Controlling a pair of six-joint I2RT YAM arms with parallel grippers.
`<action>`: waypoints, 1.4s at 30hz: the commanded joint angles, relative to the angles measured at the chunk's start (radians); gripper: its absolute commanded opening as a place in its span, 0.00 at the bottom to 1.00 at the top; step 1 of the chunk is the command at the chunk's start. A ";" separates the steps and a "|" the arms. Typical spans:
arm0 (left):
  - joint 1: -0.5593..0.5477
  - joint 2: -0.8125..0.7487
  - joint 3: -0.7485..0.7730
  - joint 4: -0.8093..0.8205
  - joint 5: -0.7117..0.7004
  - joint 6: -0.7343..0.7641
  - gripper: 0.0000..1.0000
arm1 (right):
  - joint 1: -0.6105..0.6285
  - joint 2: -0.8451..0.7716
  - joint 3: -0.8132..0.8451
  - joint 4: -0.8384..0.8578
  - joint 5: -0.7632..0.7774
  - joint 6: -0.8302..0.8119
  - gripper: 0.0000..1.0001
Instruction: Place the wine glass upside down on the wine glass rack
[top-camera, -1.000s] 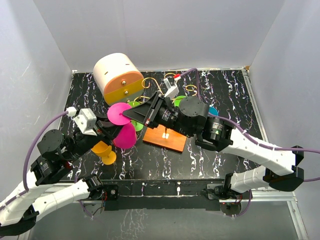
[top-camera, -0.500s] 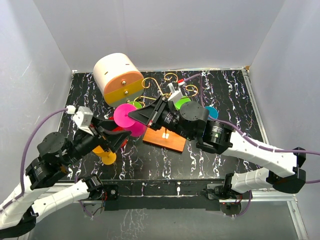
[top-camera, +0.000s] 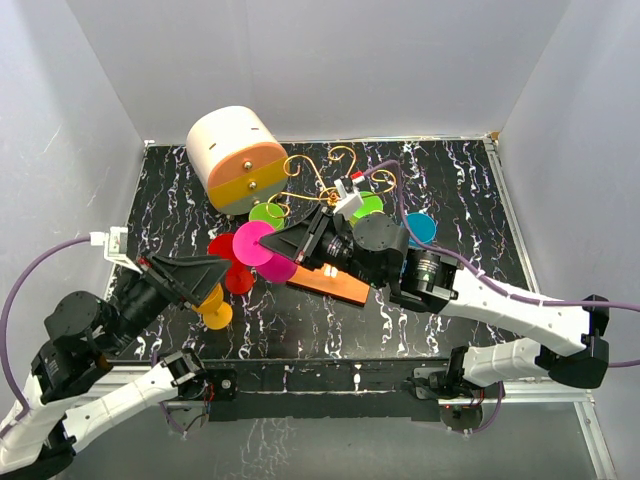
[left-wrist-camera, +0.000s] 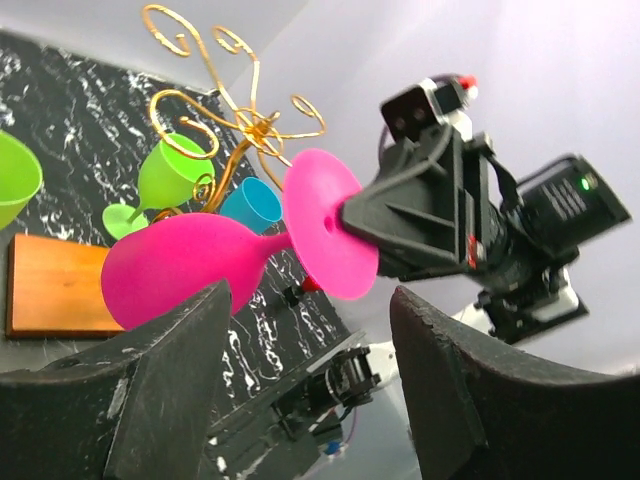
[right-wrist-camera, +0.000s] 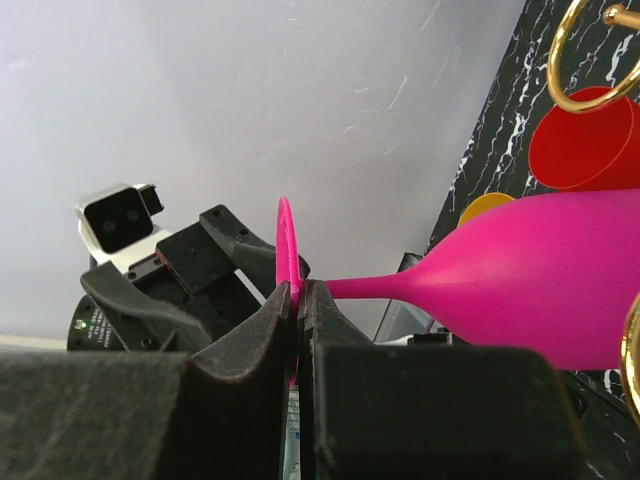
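The pink wine glass (top-camera: 272, 266) hangs upside down in the air by the left end of the rack's orange base (top-camera: 338, 285). My right gripper (top-camera: 266, 240) is shut on its round foot (right-wrist-camera: 286, 250), which is pinched edge-on between the pads (right-wrist-camera: 262, 335). The bowl (right-wrist-camera: 545, 270) points away from the gripper. The gold wire wine glass rack (top-camera: 330, 172) stands just behind, its scrolls (left-wrist-camera: 235, 115) beyond the glass. My left gripper (top-camera: 218, 268) is open to the left of the bowl (left-wrist-camera: 175, 268), its fingers (left-wrist-camera: 180, 360) apart and holding nothing.
Green glasses (top-camera: 266, 211) (top-camera: 364, 204) and a teal one (top-camera: 420, 226) stand near the rack. A red glass (top-camera: 226, 250) and a yellow one (top-camera: 212, 304) stand at the left. The cream-and-orange drum box (top-camera: 236, 154) sits at the back left.
My left gripper opened, let go of the pink glass and drew back to the left. The right gripper kept its hold on the foot and lowered the glass slightly.
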 joint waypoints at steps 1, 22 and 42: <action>-0.001 0.063 0.067 -0.076 -0.132 -0.226 0.64 | 0.002 -0.057 -0.015 0.066 0.019 -0.011 0.00; 0.000 0.148 -0.031 0.077 -0.039 -0.545 0.28 | 0.002 -0.018 -0.022 0.096 -0.089 -0.036 0.00; 0.000 0.209 0.002 0.048 -0.140 -0.604 0.00 | 0.002 -0.129 -0.066 -0.009 0.085 -0.063 0.62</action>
